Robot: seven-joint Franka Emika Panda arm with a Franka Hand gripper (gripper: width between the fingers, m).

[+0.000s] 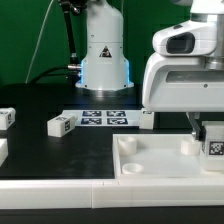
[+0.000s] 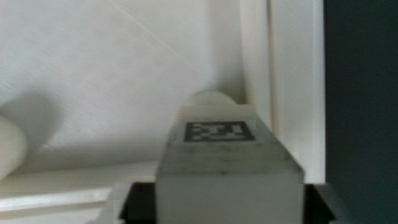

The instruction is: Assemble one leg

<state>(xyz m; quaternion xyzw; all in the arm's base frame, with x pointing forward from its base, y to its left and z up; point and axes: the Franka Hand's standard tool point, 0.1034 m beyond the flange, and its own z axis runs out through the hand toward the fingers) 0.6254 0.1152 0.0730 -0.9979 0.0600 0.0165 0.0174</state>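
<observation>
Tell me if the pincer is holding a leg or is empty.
Holding: the leg sits clamped in the pincer, its tag facing the wrist camera.

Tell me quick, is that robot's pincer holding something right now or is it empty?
Pincer: closed on a leg, the small white tagged block, held over the large white tray-like piece.

Green backdrop (image 1: 25,40) — perhaps cloth — behind black table (image 1: 60,150).
</observation>
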